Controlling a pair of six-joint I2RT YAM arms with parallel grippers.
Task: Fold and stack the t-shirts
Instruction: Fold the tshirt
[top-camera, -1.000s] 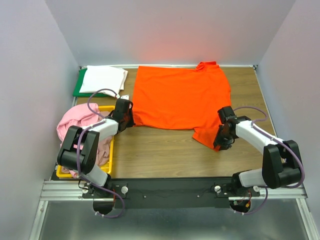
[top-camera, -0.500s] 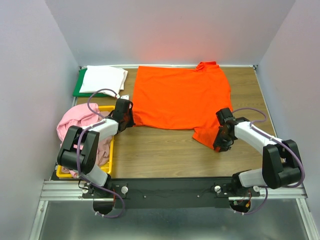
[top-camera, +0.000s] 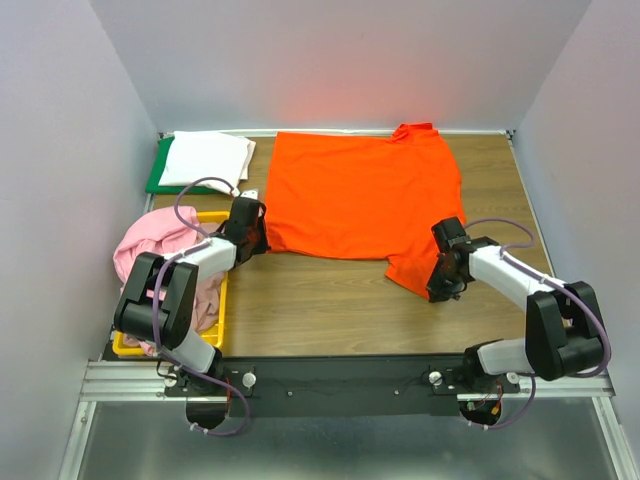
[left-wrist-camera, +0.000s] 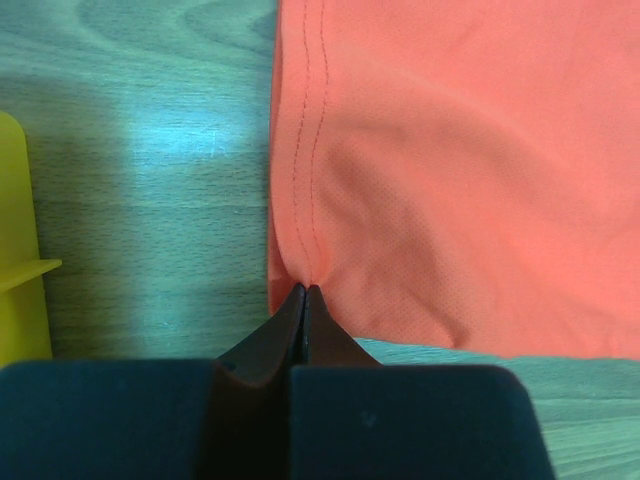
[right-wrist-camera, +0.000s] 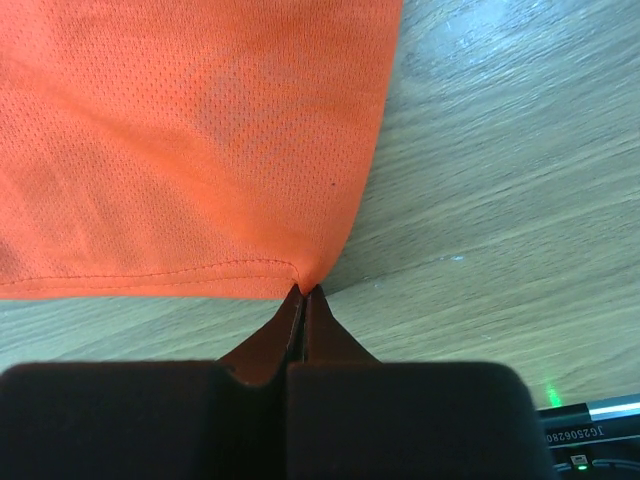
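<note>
A bright orange t-shirt (top-camera: 360, 195) lies spread flat across the middle of the table. My left gripper (top-camera: 262, 243) is shut on its near left hem corner (left-wrist-camera: 300, 262); the cloth puckers at the closed tips (left-wrist-camera: 306, 290). My right gripper (top-camera: 436, 290) is shut on the corner of the near right sleeve (right-wrist-camera: 310, 262), pinched at the tips (right-wrist-camera: 304, 292). A folded white t-shirt (top-camera: 206, 158) rests on the green board at the back left. Pink t-shirts (top-camera: 155, 240) are heaped in the yellow bin.
The yellow bin (top-camera: 217, 300) stands at the near left, its edge (left-wrist-camera: 18, 270) also showing in the left wrist view. The green board (top-camera: 160, 175) lies at the back left corner. Grey walls close in the table on three sides. Bare wood (top-camera: 320, 300) shows between the arms.
My right gripper has closed on the orange sleeve corner and crept slightly left. The left gripper and the shirts have not moved.
</note>
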